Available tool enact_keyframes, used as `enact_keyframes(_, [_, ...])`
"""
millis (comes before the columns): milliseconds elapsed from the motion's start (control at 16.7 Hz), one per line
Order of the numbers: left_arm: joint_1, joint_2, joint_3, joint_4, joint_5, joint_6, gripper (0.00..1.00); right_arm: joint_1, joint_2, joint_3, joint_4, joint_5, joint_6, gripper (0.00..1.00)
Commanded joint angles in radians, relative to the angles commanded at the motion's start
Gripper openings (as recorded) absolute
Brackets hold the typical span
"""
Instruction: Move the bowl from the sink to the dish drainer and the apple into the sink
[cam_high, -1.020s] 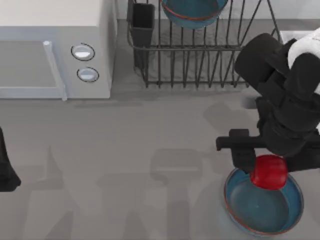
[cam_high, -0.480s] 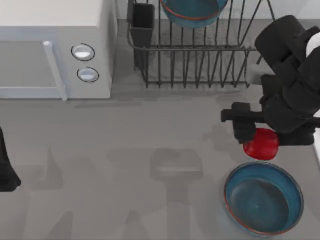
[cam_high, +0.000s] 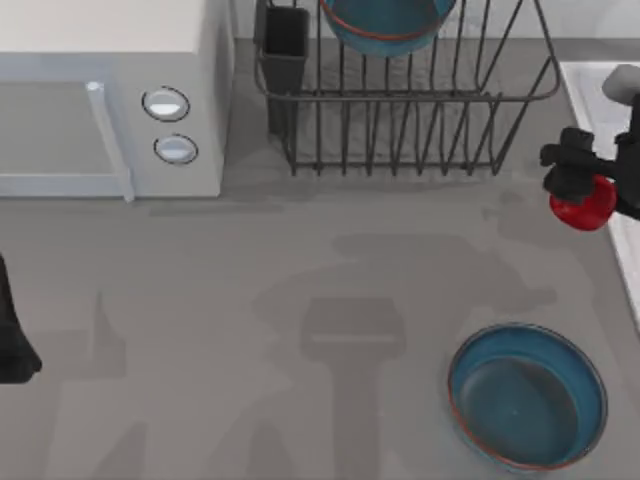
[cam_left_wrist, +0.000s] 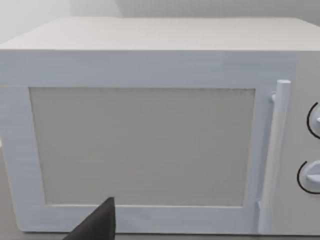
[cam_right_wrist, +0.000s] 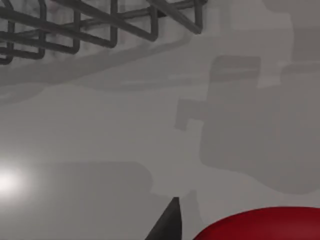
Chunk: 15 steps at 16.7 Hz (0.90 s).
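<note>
Apple (cam_high: 583, 205): clamped between the fingers of the right gripper (cam_high: 580, 192), held above the table beside the sink (cam_high: 600, 95) rim, at the right edge. Bowl (cam_high: 388, 25): in the dish drainer (cam_high: 400, 100). Left gripper (cam_high: 12, 340): parked at left edge; finger state cannot be told.

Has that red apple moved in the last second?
Yes. The apple, held in the right tool, has gone from over the wide blue dish up toward the sink, now beside the dish drainer.

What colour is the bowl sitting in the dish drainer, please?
Teal-blue with a red-brown rim; top view shows the bowl best.
</note>
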Motion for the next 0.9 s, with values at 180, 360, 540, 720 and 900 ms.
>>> enact_keyframes(180, [0.0,0.0,0.0,0.0,0.0,0.0,1.0,-0.113,-0.002,-0.069,0.151,-0.046,-0.038,0.0])
enact_keyframes(360, [0.0,0.0,0.0,0.0,0.0,0.0,1.0,-0.23,-0.009,-0.129,0.364,-0.095,-0.08,0.0])
enact_keyframes(540, [0.0,0.0,0.0,0.0,0.0,0.0,1.0,-0.361,-0.011,-0.191,0.645,-0.146,-0.129,0.0])
enact_keyframes(720, [0.0,0.0,0.0,0.0,0.0,0.0,1.0,-0.499,-0.037,-0.268,0.909,-0.198,-0.194,0.0])
enact_keyframes(900, [0.0,0.0,0.0,0.0,0.0,0.0,1.0,-0.61,-0.092,-0.346,1.092,-0.254,-0.269,0.0])
